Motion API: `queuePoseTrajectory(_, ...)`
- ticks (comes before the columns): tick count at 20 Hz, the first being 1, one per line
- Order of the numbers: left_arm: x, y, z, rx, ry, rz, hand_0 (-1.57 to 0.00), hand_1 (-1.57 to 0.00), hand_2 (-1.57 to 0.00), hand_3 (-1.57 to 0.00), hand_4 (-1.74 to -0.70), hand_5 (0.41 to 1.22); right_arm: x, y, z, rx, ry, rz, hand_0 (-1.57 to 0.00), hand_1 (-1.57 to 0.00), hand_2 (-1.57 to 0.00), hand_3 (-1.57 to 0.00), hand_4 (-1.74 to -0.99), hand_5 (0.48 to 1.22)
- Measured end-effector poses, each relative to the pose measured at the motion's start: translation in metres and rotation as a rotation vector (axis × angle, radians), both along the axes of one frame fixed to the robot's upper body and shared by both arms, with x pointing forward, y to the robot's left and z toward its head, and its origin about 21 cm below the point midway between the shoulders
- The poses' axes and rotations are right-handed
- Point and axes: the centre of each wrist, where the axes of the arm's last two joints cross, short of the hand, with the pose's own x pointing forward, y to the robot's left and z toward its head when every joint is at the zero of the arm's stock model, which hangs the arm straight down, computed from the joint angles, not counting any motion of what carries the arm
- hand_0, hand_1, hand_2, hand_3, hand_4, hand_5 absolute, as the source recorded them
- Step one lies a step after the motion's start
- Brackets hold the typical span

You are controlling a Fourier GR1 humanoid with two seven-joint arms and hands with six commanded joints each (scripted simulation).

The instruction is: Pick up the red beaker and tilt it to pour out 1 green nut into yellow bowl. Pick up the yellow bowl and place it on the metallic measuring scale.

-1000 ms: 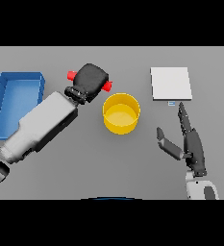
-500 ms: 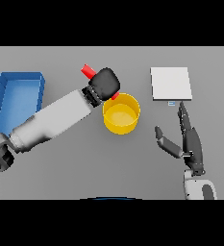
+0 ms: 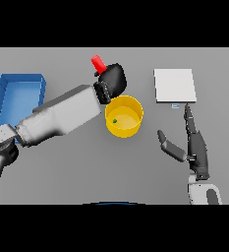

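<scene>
My left hand (image 3: 114,80) is shut on the red beaker (image 3: 98,63), holding it tilted just above the far left rim of the yellow bowl (image 3: 124,116); most of the beaker is hidden behind the hand. One green nut (image 3: 115,120) lies inside the bowl near its left wall. The metallic measuring scale (image 3: 174,85), a pale square plate, sits to the right of the bowl at the back. My right hand (image 3: 194,145) rests open near the front right, fingers pointing toward the scale, apart from everything.
A blue tray (image 3: 14,100) stands at the left edge of the table, partly covered by my left forearm.
My left hand carried the red beaker rightward from beside the bowl to over its rim and tipped it. A green nut now lies in the bowl. The right hand stayed still.
</scene>
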Motion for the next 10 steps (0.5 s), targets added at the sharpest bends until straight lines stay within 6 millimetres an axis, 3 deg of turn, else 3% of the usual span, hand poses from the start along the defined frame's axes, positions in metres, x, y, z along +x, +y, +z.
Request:
queuePoseTrajectory(7,-0.001,-0.013,0.001,0.151,-0.051,-0.115,-1.57,-1.57,-1.57,-1.57,-1.73,1.221,-0.002,-0.001,-0.003,-0.006,-0.006,0.008,0.0,0.0,0.0,0.0,-1.21,0.594)
queuePoseTrajectory(10,0.004,-0.016,0.023,0.177,-0.081,-0.128,-1.57,-1.57,-1.57,-1.57,-1.73,1.221,0.0,0.002,-0.002,-0.017,-0.003,-0.001,0.0,0.0,0.0,0.0,-1.206,0.592)
